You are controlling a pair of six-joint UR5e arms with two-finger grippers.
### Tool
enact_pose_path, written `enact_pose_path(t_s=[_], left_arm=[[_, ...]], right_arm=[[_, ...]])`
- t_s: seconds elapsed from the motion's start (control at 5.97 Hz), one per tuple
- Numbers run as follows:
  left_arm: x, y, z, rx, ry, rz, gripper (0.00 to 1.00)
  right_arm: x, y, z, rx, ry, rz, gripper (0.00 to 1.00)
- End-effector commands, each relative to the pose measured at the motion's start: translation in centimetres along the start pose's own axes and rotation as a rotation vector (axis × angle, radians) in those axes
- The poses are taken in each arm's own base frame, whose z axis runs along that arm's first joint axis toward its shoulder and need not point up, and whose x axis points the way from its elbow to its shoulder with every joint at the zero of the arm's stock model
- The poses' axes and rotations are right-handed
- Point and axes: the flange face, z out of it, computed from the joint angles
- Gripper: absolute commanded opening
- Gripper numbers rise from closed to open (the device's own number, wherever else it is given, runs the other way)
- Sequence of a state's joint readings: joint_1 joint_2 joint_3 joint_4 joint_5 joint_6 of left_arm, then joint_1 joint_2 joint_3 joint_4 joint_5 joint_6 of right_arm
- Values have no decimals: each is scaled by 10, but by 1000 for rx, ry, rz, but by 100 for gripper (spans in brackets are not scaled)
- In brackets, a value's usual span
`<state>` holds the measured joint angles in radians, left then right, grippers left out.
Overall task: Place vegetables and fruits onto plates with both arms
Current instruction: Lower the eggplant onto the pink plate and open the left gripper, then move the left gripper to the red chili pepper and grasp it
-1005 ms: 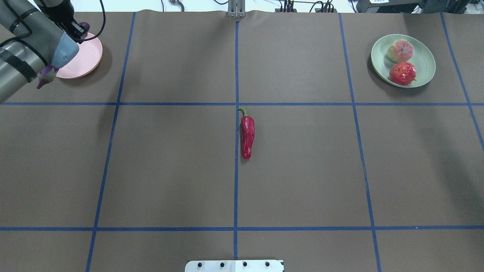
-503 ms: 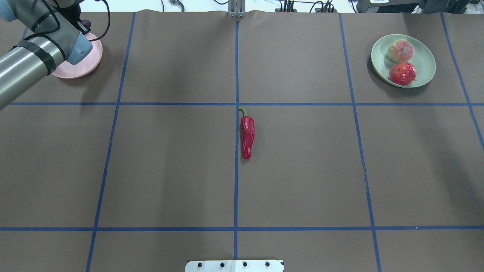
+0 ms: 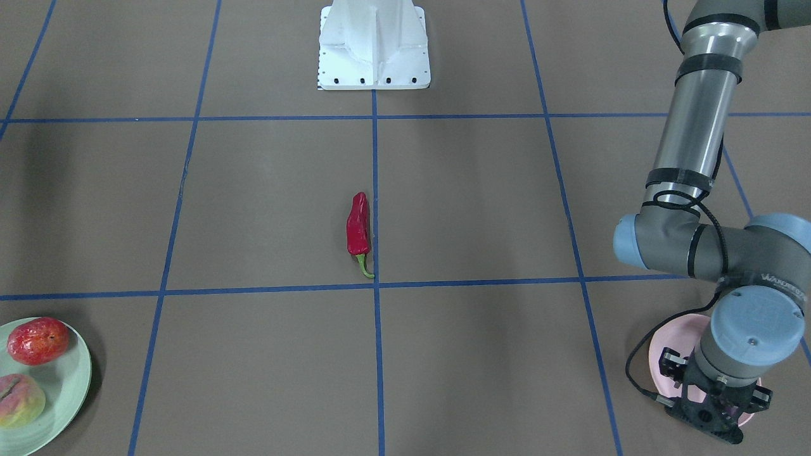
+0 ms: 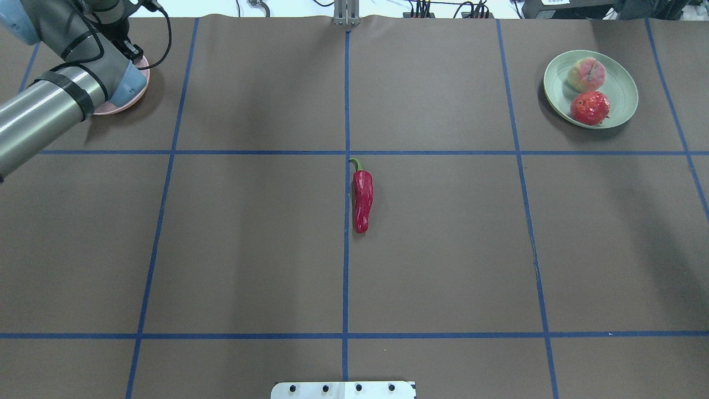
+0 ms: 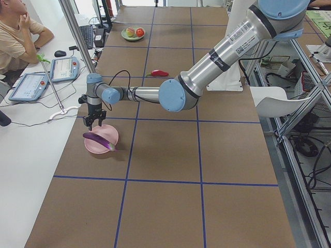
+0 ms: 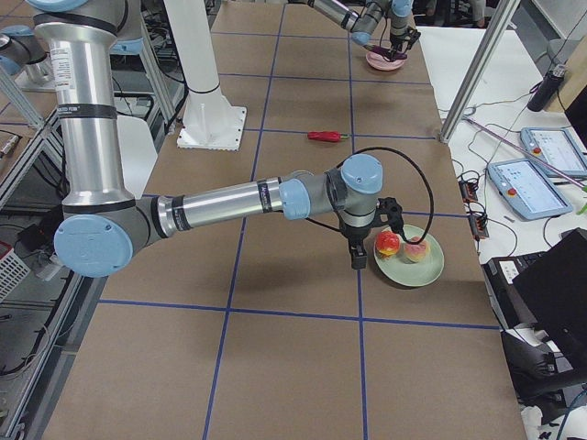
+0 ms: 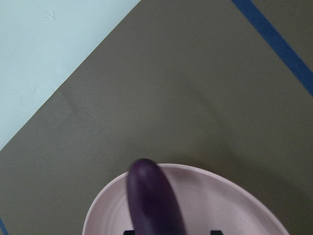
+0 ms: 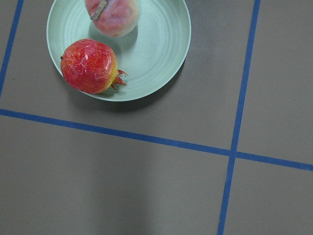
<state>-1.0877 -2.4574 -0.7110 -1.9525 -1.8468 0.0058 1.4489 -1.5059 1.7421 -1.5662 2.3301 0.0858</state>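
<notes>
The purple eggplant lies across the pink plate, and the left wrist view shows its rounded end on the plate. My left gripper hangs open just above it, apart from it. The red chili pepper lies at the table's middle on a blue line. At the far right, the mint green plate holds the peach and the red-orange fruit. My right gripper hovers beside that plate; it is open.
The white base block stands at the robot's edge of the table. Blue tape lines grid the brown table cover. A seated person, tablets and a metal post are at the side desk past the pink plate.
The left arm has stayed near the far left corner over the pink plate. The eggplant seen under its wrist a second ago is now covered in the overhead view. The chili and fruits stayed put.
</notes>
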Motion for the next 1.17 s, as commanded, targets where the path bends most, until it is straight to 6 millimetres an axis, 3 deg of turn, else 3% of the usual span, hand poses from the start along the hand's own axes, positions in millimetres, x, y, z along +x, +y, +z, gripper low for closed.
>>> enact_pose_path(t_s=[0.0, 0.34, 0.5, 0.67, 0.84, 1.01], left_arm=[[3, -14, -47, 45, 115, -64, 96], [48, -32, -119, 44, 277, -439, 99], [113, -46, -147, 36, 347, -667, 99], [191, -53, -177, 37, 415, -766, 99], [274, -64, -201, 41, 453, -796, 99], [374, -75, -223, 91, 437, -742, 99]], right_arm=[[-1, -1, -1, 1, -2, -3, 100], [-1, -1, -1, 2, 0, -3, 100], [-1, -1, -1, 1, -2, -3, 100], [-2, -1, -1, 2, -3, -4, 100], [-2, -1, -1, 3, -2, -4, 100], [-2, -1, -1, 3, -2, -4, 100]])
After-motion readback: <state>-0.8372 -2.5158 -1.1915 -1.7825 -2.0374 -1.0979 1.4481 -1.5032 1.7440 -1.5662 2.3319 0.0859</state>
